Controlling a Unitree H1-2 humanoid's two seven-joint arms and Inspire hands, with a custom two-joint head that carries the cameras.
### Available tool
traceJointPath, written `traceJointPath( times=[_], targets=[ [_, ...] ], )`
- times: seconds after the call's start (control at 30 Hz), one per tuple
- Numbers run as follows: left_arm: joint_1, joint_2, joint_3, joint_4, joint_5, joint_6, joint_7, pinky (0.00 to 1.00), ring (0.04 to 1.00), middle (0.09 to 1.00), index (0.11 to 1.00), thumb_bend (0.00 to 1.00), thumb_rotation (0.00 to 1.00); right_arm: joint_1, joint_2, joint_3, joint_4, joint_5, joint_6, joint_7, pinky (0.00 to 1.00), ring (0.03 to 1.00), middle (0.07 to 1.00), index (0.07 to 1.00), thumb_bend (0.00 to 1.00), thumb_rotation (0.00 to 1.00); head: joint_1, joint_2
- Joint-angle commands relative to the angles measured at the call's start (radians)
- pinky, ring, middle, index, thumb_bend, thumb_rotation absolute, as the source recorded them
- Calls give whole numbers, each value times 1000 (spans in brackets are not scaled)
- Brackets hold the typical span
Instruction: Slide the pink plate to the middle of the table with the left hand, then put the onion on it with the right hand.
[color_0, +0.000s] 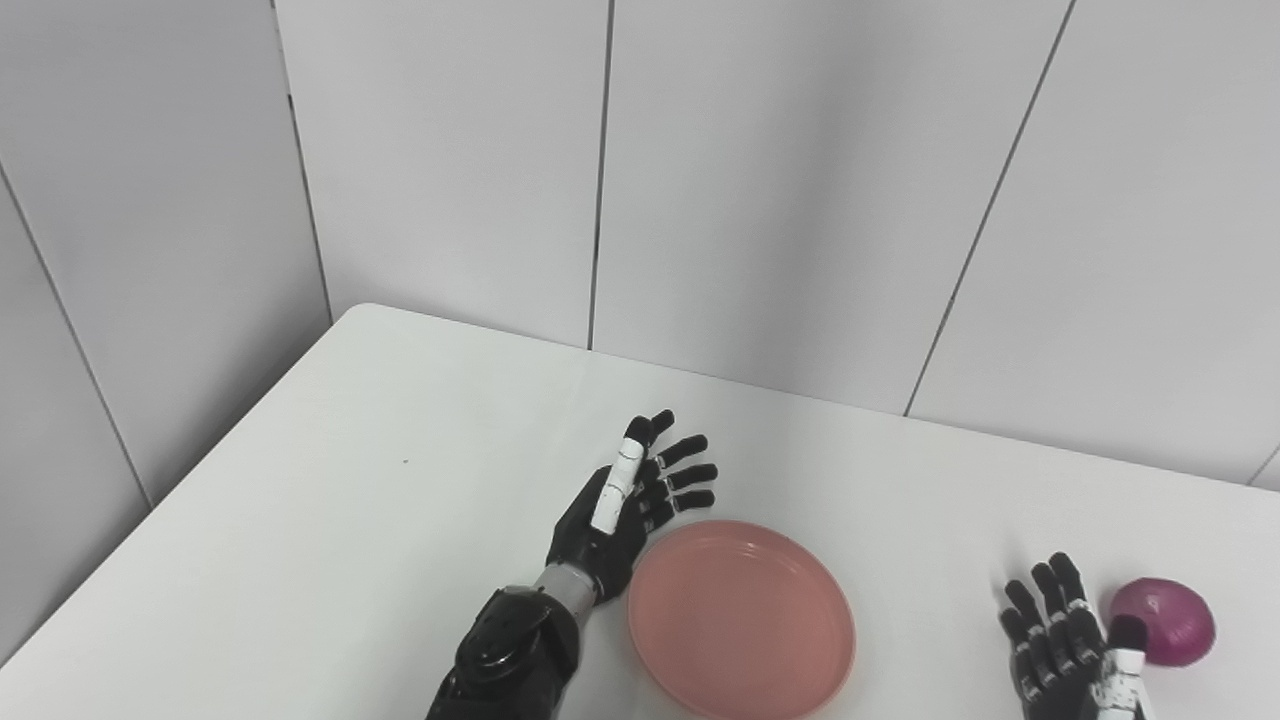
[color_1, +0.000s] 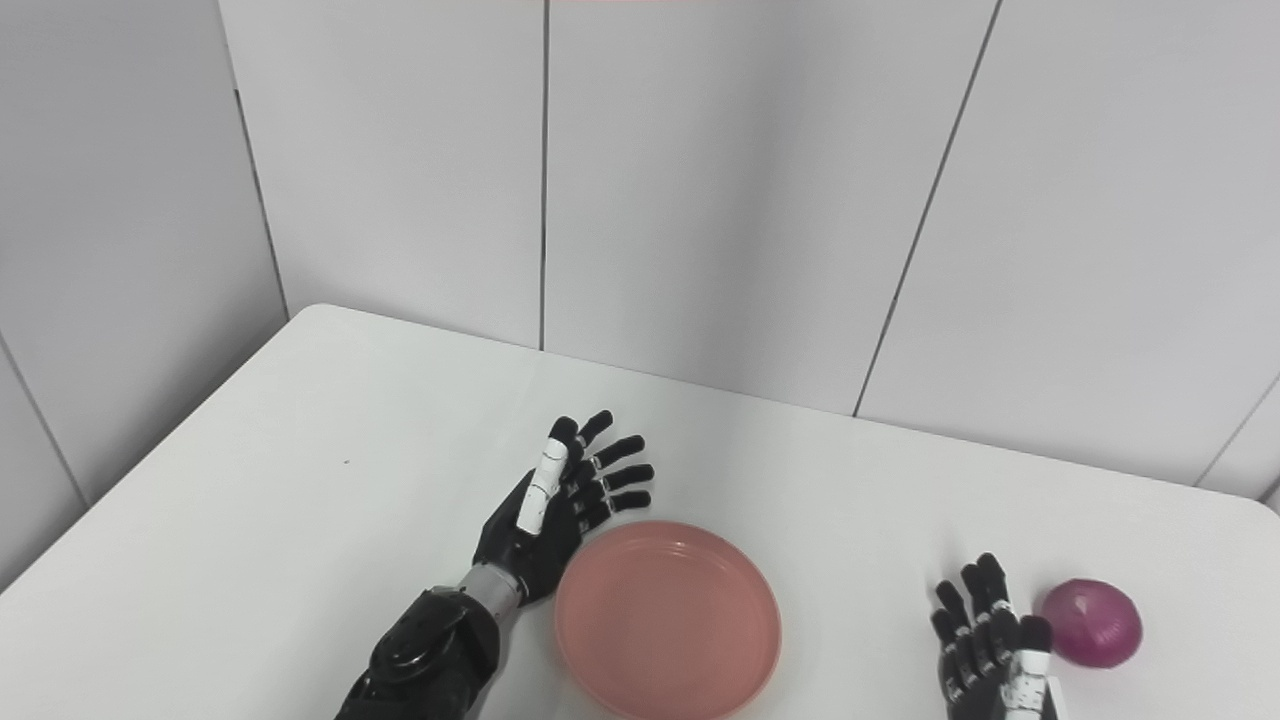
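A pink plate (color_0: 741, 618) lies flat and empty near the front edge of a white table (color_0: 350, 480), about midway across. The left hand (color_0: 625, 510) stands edge-on just beside the plate's left rim, fingers spread and holding nothing; whether it touches the rim is unclear. Well to the right, a purple onion (color_0: 1163, 620) rests on the table, with the right hand (color_0: 1065, 645) just beside it, fingers apart and empty.
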Motion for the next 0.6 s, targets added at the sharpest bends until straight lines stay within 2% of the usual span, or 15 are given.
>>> traceJointPath(
  times=[0.0, 0.2, 0.33, 0.57],
  targets=[
    [25, -6, -4, 33, 2, 59, 15, 729, 779, 860, 964, 870, 819, 49, 44, 16, 48, -3, 19, -12, 1000, 963, 995, 992, 792, 957, -7, 2],
    [22, 7, 11, 23, 32, 41, 53, 734, 791, 866, 947, 853, 840, 51, 53, 17, 38, -10, 26, -17, 1000, 958, 989, 988, 807, 955, -37, 13],
    [14, 16, 30, 35, 44, 10, 75, 782, 808, 881, 957, 858, 843, 53, 55, 20, 35, -6, 27, -12, 1000, 965, 996, 990, 801, 952, -55, 18],
    [13, 43, 33, 38, 62, 14, 72, 834, 846, 903, 964, 841, 851, 46, 70, 31, 34, -23, 38, -30, 1000, 961, 994, 996, 836, 937, -127, 36]
  ],
)
